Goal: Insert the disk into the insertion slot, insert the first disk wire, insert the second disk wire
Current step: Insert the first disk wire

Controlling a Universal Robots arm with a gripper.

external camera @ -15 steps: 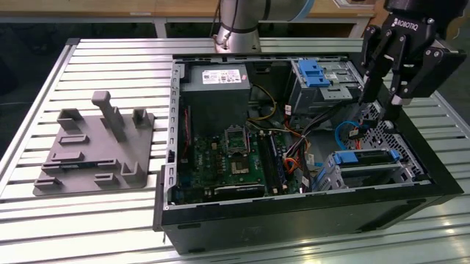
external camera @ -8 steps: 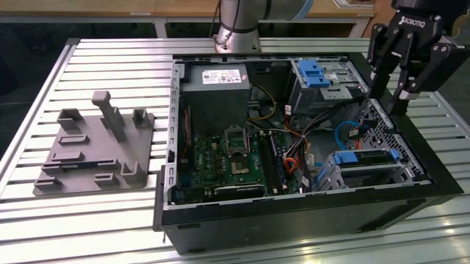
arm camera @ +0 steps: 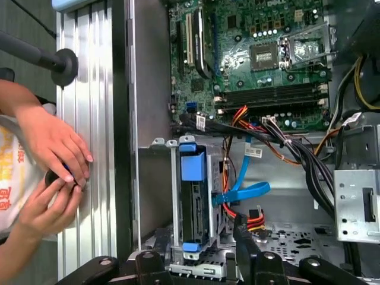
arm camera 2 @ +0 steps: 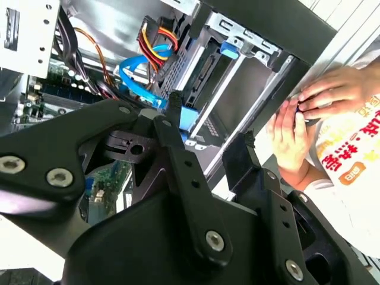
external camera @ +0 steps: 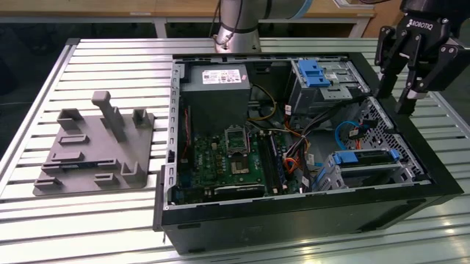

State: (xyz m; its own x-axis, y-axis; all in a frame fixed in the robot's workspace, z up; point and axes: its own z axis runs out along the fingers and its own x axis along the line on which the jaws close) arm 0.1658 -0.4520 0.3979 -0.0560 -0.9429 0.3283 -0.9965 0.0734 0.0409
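The pincer (external camera: pixel 400 91), black and matte with jointed metal links, hangs over the far right rim of the open computer case (external camera: pixel 294 220). Its fingers (arm camera: pixel 240 228) are spread wide and hold nothing. The case is a black steel box. It stands on the half of the ribbed aluminium tabletop (external camera: pixel 110 60) at the exterior view's right.

The disk (arm camera: pixel 193 199) is a flat slab framed by a glossy bright blue plastic carrier. It sits inside the insertion slot (external camera: pixel 400 171), a low silver cage with perforated walls in the near right corner of the case. In the first wrist view the disk lies ahead of the pincer, lined up with the gap between the fingers, clearly apart from them and untouched.

A flat blue cable (arm camera: pixel 244 191) curls just beside the cage. A bundle of red, yellow and orange wires (arm camera: pixel 256 218) lies next to it on the case floor. Whether either is plugged into the disk cannot be told.

Deeper in the case are a green motherboard (external camera: pixel 228 159) and a grey boxy power supply (external camera: pixel 217 91). A taller grey bay with a blue latch (external camera: pixel 312 74) stands at the far side.

A grey moulded plastic fixture (external camera: pixel 96 148) with upright posts rests near the tabletop's edge at the exterior view's left. A person's two hands (arm camera: pixel 53 145) are at the tabletop edge beside the case wall, pinching something small and dark.
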